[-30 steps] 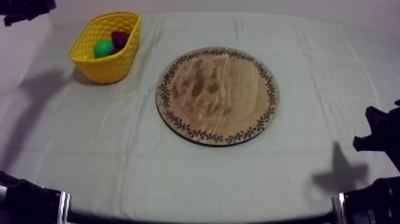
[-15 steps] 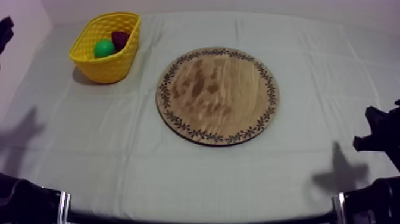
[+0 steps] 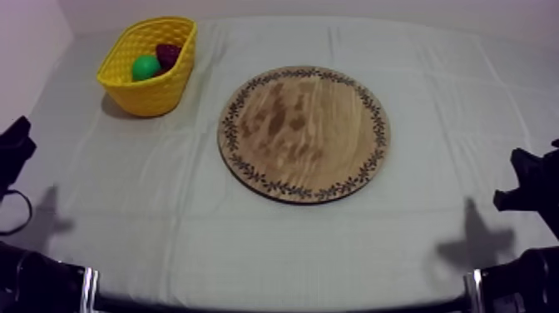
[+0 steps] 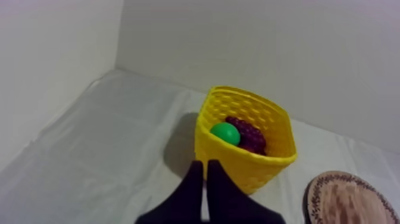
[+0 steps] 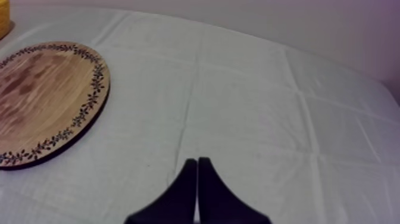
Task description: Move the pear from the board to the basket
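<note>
The green pear [image 3: 145, 67] lies inside the yellow basket [image 3: 150, 93] at the table's far left, beside a dark red bunch of grapes [image 3: 168, 55]. The round wooden board [image 3: 304, 133] with its patterned rim sits mid-table, its wood face bare. My left gripper [image 3: 15, 143] hangs high at the left edge, well short of the basket. In the left wrist view its fingers lie together as a narrow wedge [image 4: 205, 162], pointing at the basket [image 4: 256, 164] with the pear [image 4: 226, 133] and grapes [image 4: 250, 137] inside. My right gripper [image 5: 197, 159] is shut on nothing, over bare cloth to the right of the board [image 5: 44, 98].
The grey-white cloth runs to a pale wall [image 4: 268, 53] behind the basket. My right arm [image 3: 524, 187] rests at the table's right edge. A corner of the basket [image 5: 3, 16] peeks in beyond the board in the right wrist view.
My left arm has swung from the far upper left, near the basket, down along the left edge to well above the table's edge. The right arm, fruit and board have not moved.
</note>
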Controlling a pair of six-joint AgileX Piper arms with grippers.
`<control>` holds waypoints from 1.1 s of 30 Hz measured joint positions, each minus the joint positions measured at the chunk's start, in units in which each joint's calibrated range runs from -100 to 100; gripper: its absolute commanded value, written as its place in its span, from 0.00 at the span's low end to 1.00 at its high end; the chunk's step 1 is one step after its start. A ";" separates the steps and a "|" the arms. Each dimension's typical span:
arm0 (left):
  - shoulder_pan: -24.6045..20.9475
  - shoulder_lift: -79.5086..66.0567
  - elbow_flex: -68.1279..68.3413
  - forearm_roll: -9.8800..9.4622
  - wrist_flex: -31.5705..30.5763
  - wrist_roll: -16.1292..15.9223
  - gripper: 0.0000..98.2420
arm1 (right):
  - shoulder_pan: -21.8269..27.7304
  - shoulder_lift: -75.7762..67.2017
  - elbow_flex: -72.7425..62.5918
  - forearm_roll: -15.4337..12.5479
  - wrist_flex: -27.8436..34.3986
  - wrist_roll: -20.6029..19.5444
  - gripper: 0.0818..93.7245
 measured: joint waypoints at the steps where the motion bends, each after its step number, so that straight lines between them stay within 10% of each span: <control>1: 0.10 -1.58 1.23 0.72 -0.10 -0.51 0.00 | 0.00 0.00 0.00 0.00 0.00 0.00 0.00; 25: -2.87 -7.61 4.26 4.37 1.28 1.01 0.00 | -0.03 0.00 0.00 0.00 0.00 -0.03 0.00; 33: -5.65 -7.55 4.31 14.26 0.52 -5.63 0.00 | -0.03 0.00 0.00 0.00 -0.01 -0.03 0.00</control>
